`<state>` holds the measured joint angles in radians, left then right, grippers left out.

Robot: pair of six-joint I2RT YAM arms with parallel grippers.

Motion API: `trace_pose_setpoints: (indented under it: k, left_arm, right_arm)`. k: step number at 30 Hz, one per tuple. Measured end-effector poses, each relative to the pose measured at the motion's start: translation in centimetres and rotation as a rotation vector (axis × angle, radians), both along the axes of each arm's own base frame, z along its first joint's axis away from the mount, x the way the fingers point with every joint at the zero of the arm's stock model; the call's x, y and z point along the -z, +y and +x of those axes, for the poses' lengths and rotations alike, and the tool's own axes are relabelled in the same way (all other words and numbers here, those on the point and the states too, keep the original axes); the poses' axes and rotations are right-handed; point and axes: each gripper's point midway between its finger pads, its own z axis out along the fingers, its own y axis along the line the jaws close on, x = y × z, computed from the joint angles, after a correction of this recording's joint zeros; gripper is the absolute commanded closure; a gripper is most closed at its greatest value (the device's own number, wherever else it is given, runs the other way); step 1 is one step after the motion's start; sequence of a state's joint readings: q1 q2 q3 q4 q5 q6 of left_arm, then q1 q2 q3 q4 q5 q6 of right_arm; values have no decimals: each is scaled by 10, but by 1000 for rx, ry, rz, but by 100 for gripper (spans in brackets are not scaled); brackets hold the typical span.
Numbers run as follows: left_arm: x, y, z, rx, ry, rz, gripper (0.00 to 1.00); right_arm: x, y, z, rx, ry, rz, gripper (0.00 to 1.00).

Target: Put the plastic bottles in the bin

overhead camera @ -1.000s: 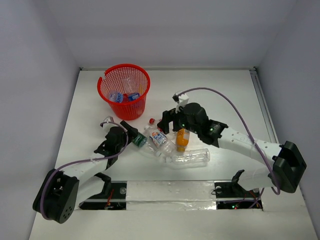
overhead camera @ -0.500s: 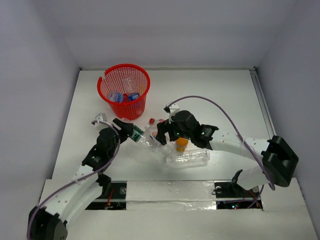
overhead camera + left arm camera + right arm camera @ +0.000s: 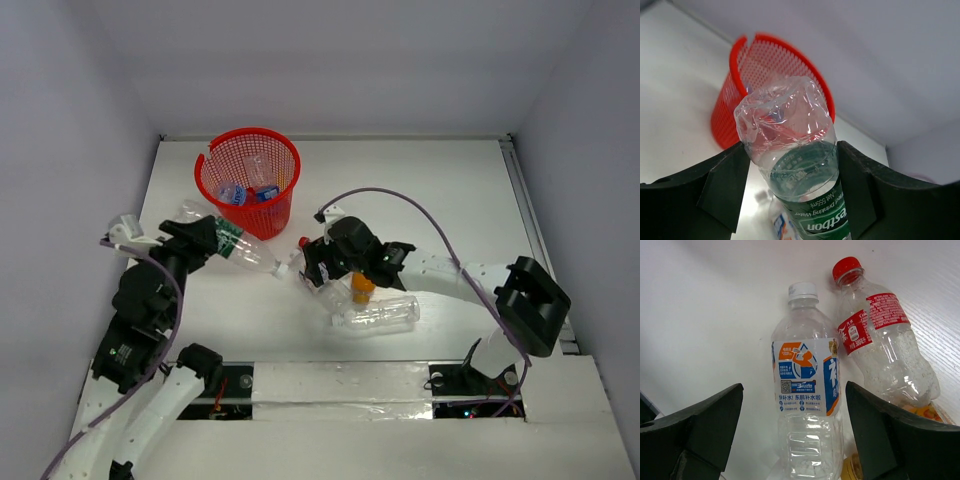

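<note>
The left gripper (image 3: 792,162) holds a green-label bottle (image 3: 785,117) near the bin (image 3: 782,46); the right gripper (image 3: 792,395) is wide open over a blue-label bottle (image 3: 807,372)

Left end effector (image 3: 216,240) clamped, raised; right end effector (image 3: 312,268) gaping low.

orange bottle (image 3: 935,415): mostly hidden | green-label bottle (image 3: 810,192): cut off at bottom edge

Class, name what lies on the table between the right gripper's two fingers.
A white-capped bottle with a blue and orange label lies between the open fingers of the right gripper, with a red-capped bottle beside it; the right wrist view shows this.
</note>
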<state>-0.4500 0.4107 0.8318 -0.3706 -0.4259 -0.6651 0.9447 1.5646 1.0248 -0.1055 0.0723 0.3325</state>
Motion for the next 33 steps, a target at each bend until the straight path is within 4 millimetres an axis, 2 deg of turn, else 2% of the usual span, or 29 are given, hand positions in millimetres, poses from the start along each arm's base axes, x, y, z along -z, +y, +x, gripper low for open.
trace_pose_setpoints:
  k: [5, 7, 10, 18, 23, 29, 32, 33]
  left_arm:
    - [-65, 28, -4, -119, -99, 64, 56]
    - [-83, 36, 1, -172, -110, 103, 56]
    - [-102, 42, 20, -246, -95, 174, 56]
    - [-121, 30, 93, -351, 14, 385, 55]
    - [-119, 22, 136, -386, 79, 498, 55]
    - [-105, 23, 163, -440, 136, 610, 55]
    - [-100, 23, 174, -470, 145, 661, 54]
    - [-97, 23, 177, -478, 148, 674, 54]
  right_arm:
    - [10, 7, 4, 1, 16, -32, 12]
    - [14, 10, 5, 0, 20, -41, 12]
    - [21, 14, 4, -4, 26, -56, 12]
    - [36, 23, 2, -1, 25, -134, 12]
    - [43, 28, 2, 4, 7, -186, 11]
    - [57, 31, -3, -5, 24, -240, 7]
    - [64, 36, -3, -10, 25, -260, 10]
    - [67, 36, -3, -11, 27, -266, 14]
